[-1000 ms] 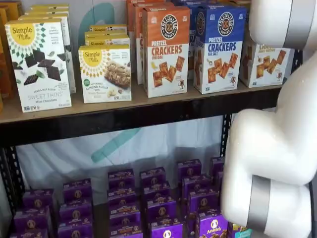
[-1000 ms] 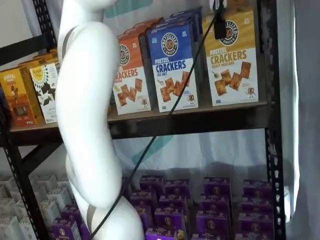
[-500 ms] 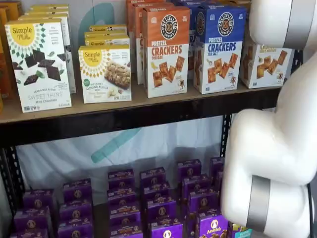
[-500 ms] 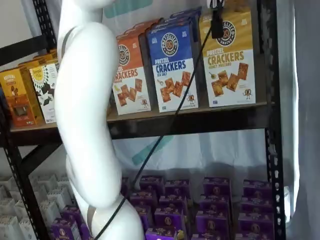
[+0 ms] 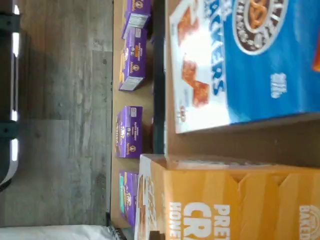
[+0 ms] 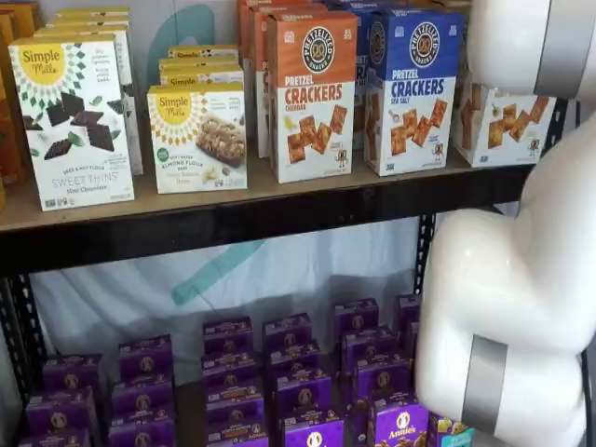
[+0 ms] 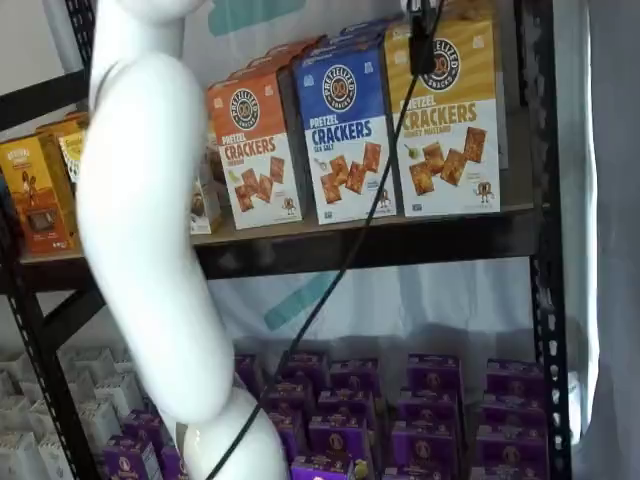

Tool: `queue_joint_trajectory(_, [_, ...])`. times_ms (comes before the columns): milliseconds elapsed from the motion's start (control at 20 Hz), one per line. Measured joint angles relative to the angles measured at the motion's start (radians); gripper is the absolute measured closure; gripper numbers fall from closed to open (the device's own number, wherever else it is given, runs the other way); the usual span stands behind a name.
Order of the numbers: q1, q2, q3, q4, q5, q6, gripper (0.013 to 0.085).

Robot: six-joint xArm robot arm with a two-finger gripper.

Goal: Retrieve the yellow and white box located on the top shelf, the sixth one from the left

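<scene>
**Yellow carton still on its board, now gripped**

Yellow and white box [image 7: 447, 115] stands upright at the far right end of the top shelf [image 7: 400, 240], its base on the tan board, with the blue-topped Crackers carton [image 7: 348, 130] just beside it at nine o'clock and the orange-topped Crackers carton [image 7: 252, 150] beyond that. In a shelf view a black finger of the gripper [image 7: 423, 42] hangs from the upper edge with a cable [image 7: 340, 270] trailing down, and it sits in front of the box's yellow top near the round logo. My reading is that the carton is gripped and has begun to come out but is not yet lifted or drawn clear, so finishing the pull and carrying away are left to do.

The jaws look to be pinching the box, since it has shifted along with the gripper, though only one dark finger shows, seen against the carton face, and no gap or second finger can be made out.

In the other shelf view the white arm [image 6: 521, 279] covers most of the box [image 6: 503, 121], leaving only its white lower half with the printed crackers. The wrist view shows the box's yellow panel [image 5: 235, 205] close up, the blue carton [image 5: 240, 60] near it, and small purple boxes [image 5: 131, 131] on the level below; a dark fingertip appears at the bottom edge there
</scene>
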Motion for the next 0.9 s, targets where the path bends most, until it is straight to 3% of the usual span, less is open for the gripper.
queue_joint_trajectory(500, [-0.096,-0.186,0.180,0.023,0.014,-0.085,0.0370])
queue_joint_trajectory(700, [-0.095,-0.249,0.251,-0.015,0.019,-0.101,0.0370])
queue_joint_trajectory(900, [-0.059,-0.329,0.351,-0.069,0.015,-0.089,0.0370])
